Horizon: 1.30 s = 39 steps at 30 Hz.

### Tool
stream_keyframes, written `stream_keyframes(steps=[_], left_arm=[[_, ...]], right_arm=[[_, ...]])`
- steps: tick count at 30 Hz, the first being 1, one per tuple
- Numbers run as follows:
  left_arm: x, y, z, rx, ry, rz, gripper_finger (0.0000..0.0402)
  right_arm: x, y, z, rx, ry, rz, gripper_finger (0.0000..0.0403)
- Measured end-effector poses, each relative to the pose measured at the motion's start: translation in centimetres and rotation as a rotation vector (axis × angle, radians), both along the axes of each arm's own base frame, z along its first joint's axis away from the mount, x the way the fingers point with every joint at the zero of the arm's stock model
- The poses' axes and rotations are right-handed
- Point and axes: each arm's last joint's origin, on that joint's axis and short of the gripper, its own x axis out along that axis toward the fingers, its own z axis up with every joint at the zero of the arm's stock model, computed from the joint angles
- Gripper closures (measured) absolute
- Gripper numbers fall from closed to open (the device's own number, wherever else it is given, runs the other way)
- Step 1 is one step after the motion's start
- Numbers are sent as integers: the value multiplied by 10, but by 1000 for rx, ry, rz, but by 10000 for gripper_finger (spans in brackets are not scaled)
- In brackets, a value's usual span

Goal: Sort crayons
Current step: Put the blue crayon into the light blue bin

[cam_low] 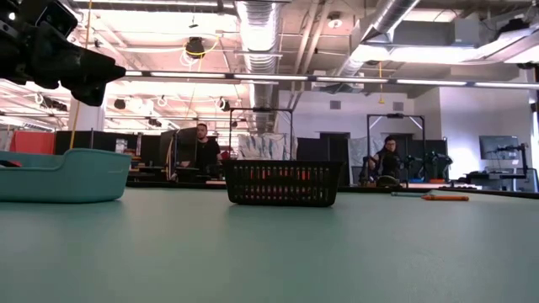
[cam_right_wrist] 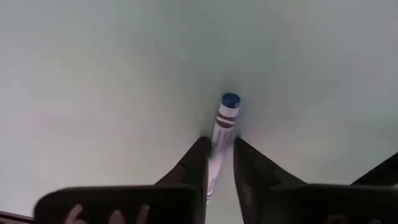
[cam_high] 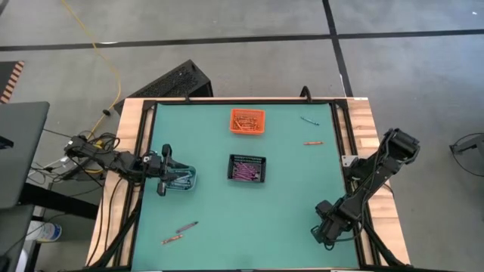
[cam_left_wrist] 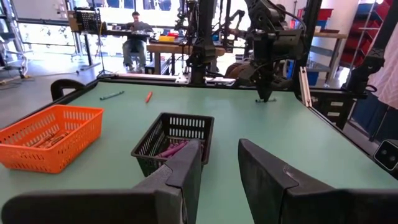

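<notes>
Right pincer (cam_right_wrist: 219, 163) low over green table (cam_high: 227, 219), well right of black mesh bin (cam_high: 247, 168), fingers closing about blue-tipped paper-wrapped crayon (cam_right_wrist: 225, 118). Light, stiff, brittle; slick wrapper; pinch mid-shaft. Left pincer (cam_left_wrist: 219, 171) spread above teal bin (cam_high: 181, 179).

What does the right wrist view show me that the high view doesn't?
Only the right wrist view: a blue-tipped crayon lying on the green table, its lower part between the right hand fingers. Only the high view: the orange bin, black bin, teal bin under the left hand, and loose crayons elsewhere. Both show the right hand low at the table's near right edge.
</notes>
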Motion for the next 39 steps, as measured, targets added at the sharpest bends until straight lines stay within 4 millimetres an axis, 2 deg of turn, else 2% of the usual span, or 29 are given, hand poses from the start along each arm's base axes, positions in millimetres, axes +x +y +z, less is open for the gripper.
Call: stream_keyframes(steps=[10,13,18,23,31,39], left_arm=[[0,0,0,0,1,0,306],[0,0,0,0,0,0,306],[0,0,0,0,1,0,306],[0,0,0,0,0,0,306],[0,0,0,0,0,0,306],[0,0,0,0,0,0,306]], right_arm=[[2,0,4,-24,3,0,390],[7,-2,13,-69,-5,19,397],[28,-5,36,-93,-66,69,397],[62,-22,58,-135,-222,175,397],[124,-73,83,-200,-505,379,396],[180,-120,111,-332,-992,531,396]])
